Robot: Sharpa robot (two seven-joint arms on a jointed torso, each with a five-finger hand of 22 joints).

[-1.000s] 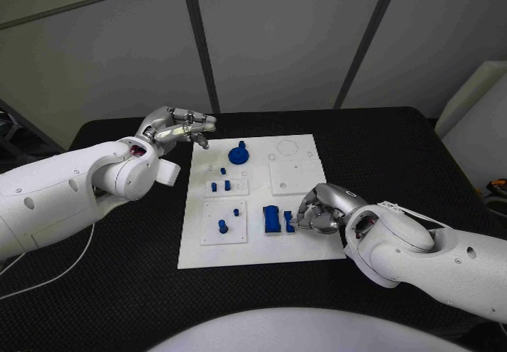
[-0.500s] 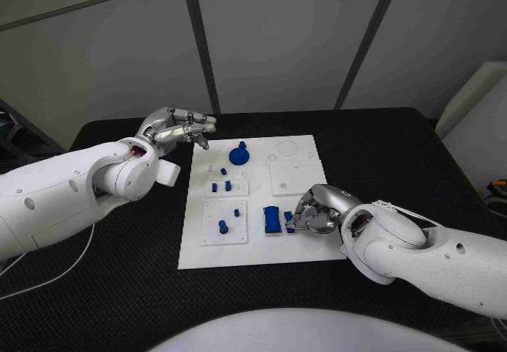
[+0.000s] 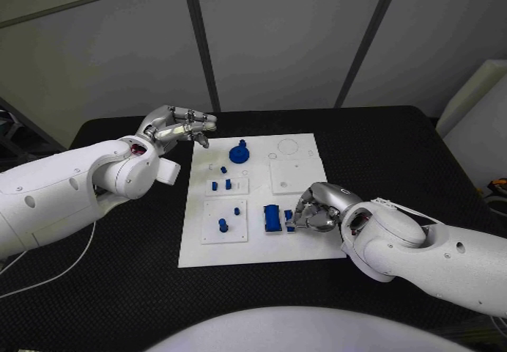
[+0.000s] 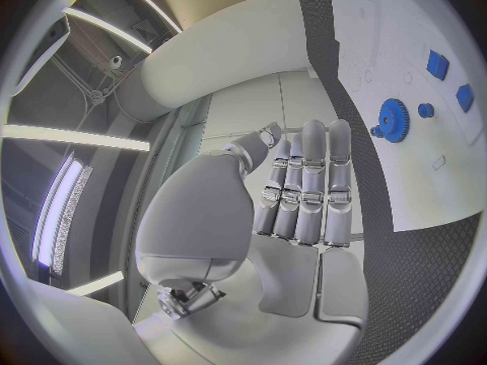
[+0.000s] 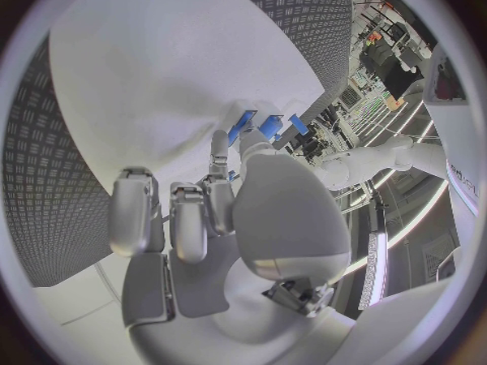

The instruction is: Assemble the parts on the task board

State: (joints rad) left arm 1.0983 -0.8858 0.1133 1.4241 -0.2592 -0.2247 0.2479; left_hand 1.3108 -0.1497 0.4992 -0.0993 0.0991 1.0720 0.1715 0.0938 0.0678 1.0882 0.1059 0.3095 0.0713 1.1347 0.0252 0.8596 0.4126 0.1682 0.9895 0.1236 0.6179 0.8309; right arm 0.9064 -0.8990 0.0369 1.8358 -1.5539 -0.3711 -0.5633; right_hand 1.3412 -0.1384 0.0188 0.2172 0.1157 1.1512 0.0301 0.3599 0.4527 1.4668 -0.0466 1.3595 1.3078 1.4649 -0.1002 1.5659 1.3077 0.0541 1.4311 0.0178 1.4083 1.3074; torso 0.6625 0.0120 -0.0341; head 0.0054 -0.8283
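Since the earlier frame, only the right hand (image 3: 315, 211) has shifted, edging slightly toward the picture's left across the white task board (image 3: 301, 248); the left hand and all parts keep their places. Right hand: fingers curled downward over the board's lower right area, just beside two upright blue blocks (image 3: 272, 218). Whether the fingertips grip a part cannot be told. Left hand (image 3: 179, 125): hovers above the black surface (image 3: 401, 147) at the board's upper left corner, fingers curled in, holding nothing. Blue gear (image 3: 239, 155): stands at the board's upper middle. Small blue pegs (image 3: 220, 185): stand at centre left. Another peg (image 3: 223, 224): stands at lower left.
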